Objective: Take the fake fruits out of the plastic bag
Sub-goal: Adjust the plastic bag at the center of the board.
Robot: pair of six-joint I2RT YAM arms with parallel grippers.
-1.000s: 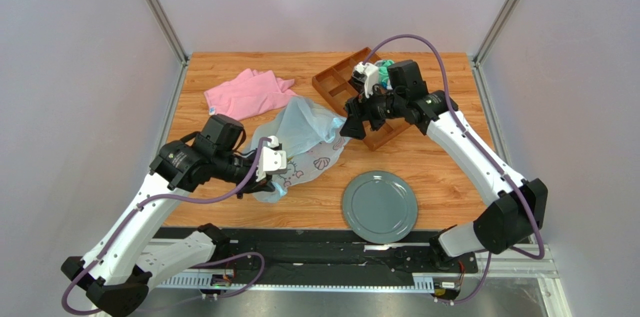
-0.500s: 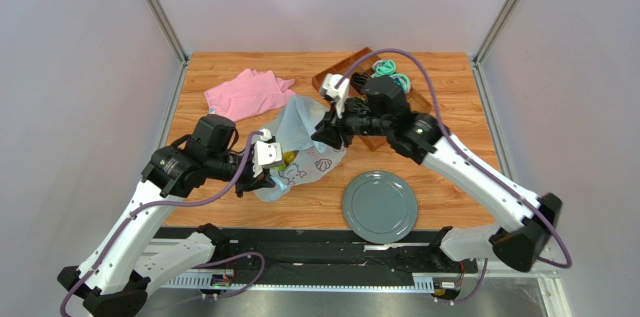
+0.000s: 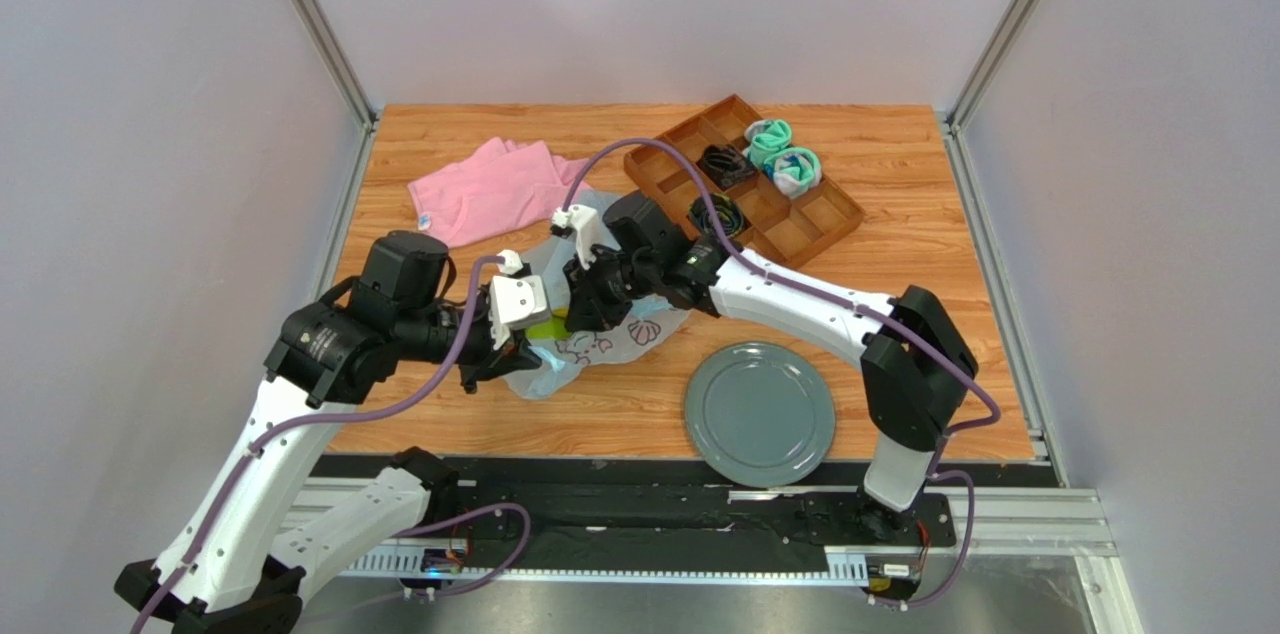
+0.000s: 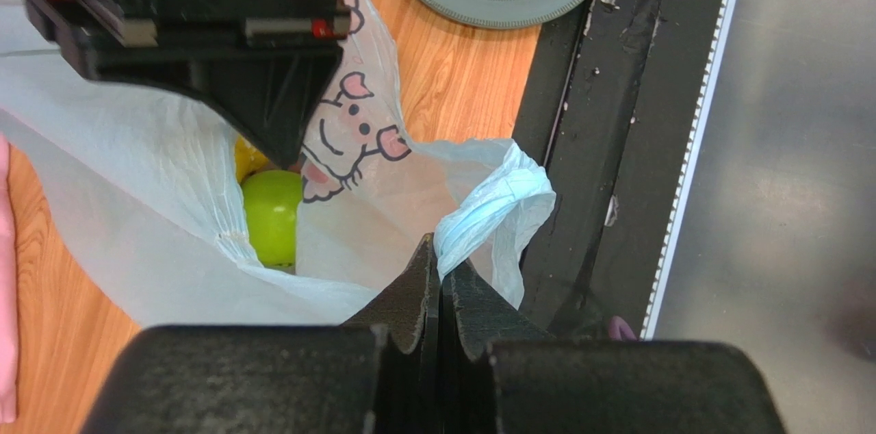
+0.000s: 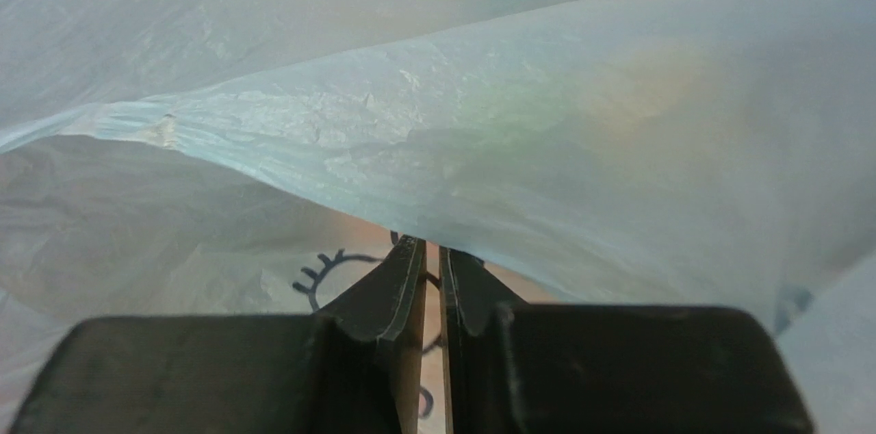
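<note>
Plastic bag (image 4: 134, 177) is laid on the table (image 3: 917, 184), green apple (image 4: 272, 224) inside. Its handle is pinched by the left claw (image 4: 440, 249). Right claw (image 5: 433, 246) is nearly pressed together; grip cannot be told.

Two robot arms (image 3: 286, 424) (image 3: 812, 307) reach over a wooden table that holds one pale-blue plastic bag (image 3: 544, 369), one pink cloth (image 3: 496, 187), one grey-green plate (image 3: 760, 412) and one wooden compartment tray (image 3: 813, 219). The tray contains two teal sock rolls (image 3: 771, 138) (image 3: 796, 168) and two dark sock rolls (image 3: 726, 162) (image 3: 706, 214). Two fruits show inside the bag: one lime-green apple (image 4: 271, 218) and one yellow fruit (image 4: 247, 159), partly hidden.
</note>
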